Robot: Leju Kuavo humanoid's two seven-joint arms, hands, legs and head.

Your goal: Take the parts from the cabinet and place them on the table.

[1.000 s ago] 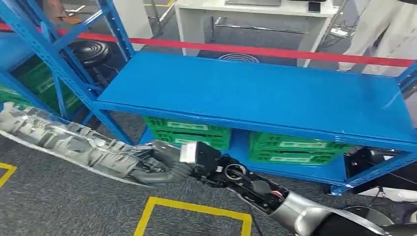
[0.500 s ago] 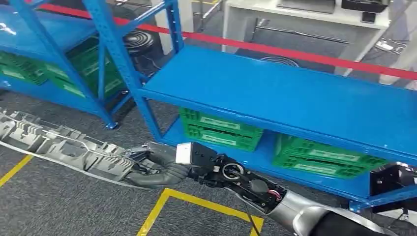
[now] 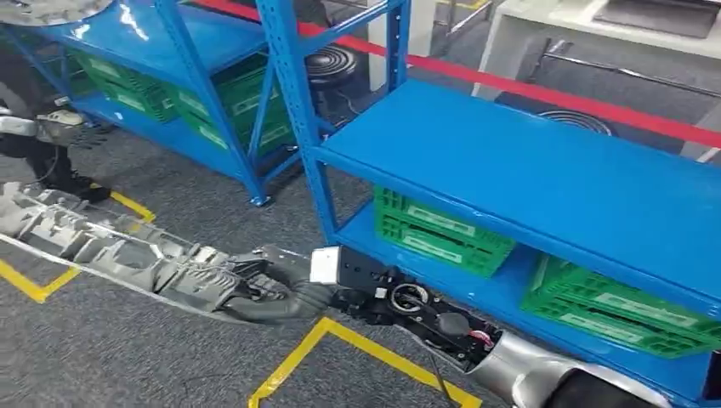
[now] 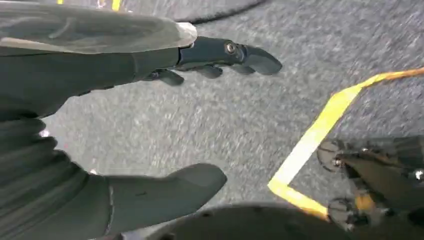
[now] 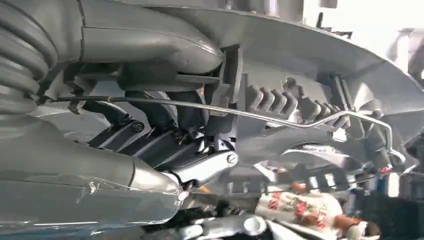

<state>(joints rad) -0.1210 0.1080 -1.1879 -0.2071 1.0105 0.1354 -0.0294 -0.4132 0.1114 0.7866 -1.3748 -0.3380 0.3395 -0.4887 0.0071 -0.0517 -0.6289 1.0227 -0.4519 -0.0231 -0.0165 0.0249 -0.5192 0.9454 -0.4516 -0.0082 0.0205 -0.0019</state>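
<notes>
A long grey ribbed metal part [image 3: 110, 251] stretches from the picture's left edge towards the middle, low over the carpet. My right hand [image 3: 285, 289] grips its near end, with the silver arm coming in from the lower right. In the right wrist view the same part [image 5: 310, 105] spans the picture, and my right hand [image 5: 150, 140] is wrapped around it. My left hand [image 4: 75, 85] hangs over the grey floor, fingers [image 4: 225, 52] and thumb [image 4: 165, 192] apart, holding nothing. Another grey part [image 3: 47, 8] lies on the far left rack's top shelf.
A blue steel rack [image 3: 527, 178] with a bare upper shelf stands ahead on the right, green crates [image 3: 438, 229] on its lower shelf. A second blue rack [image 3: 195, 42] with crates stands further left. Yellow floor tape [image 3: 357, 344] lies below my arm. Red barrier tape [image 3: 544, 89] and a white table [image 3: 612, 34] lie beyond.
The camera has turned left: the racks have slid to the right in the picture and more of the second rack has come into view. My right hand still grips the grey part.
</notes>
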